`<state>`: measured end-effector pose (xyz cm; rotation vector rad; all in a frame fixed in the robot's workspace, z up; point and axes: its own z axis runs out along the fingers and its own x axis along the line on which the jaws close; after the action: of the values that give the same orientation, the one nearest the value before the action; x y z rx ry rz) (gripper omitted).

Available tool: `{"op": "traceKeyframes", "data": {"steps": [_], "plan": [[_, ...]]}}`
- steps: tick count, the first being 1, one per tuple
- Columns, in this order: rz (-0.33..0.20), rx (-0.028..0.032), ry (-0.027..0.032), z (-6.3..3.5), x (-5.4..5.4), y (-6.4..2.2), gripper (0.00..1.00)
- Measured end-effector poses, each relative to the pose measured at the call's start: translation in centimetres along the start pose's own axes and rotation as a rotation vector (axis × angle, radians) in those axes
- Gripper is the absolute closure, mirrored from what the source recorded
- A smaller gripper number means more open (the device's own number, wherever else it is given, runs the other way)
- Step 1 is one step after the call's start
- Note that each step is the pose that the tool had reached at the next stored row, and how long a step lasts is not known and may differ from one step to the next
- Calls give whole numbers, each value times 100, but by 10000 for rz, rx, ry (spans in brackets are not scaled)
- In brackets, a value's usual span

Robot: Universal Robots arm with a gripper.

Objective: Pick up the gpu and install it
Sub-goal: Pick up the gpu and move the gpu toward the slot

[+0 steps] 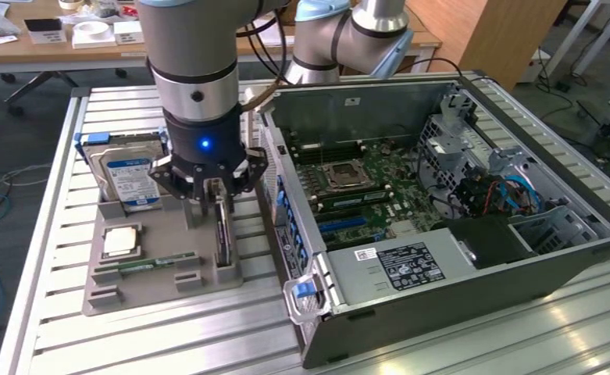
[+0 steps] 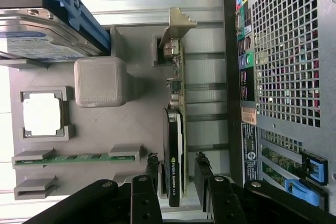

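The tool (image 1: 218, 205) hangs released over the gpu (image 2: 173, 145), its fingers (image 2: 152, 171) apart on either side of the card and touching neither face. The gpu stands on edge in a slot of the grey tray (image 1: 158, 293), along the tray's side nearest the computer case (image 1: 472, 258). The card looks off-centre between the fingers, so closing could shove it sideways and wedge it in the slot. A crooked grip could then drag the tray along the surface (image 1: 180, 344).
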<state>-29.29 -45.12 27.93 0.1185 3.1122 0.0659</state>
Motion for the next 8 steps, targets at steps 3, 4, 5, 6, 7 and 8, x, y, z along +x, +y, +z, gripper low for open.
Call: {"op": "traceKeyframes", "data": {"steps": [3, 4, 5, 6, 7, 8], "plan": [[2, 1, 2, 36, -7, 0, 58], [2, 1, 5, 52, -8, -1, 58], [1, 1, 7, 66, -9, -2, 58], [1, 0, 8, 81, -10, -2, 58], [2, 1, 10, 92, -10, -3, 58], [1, 1, 12, 99, -11, -3, 58]]}}
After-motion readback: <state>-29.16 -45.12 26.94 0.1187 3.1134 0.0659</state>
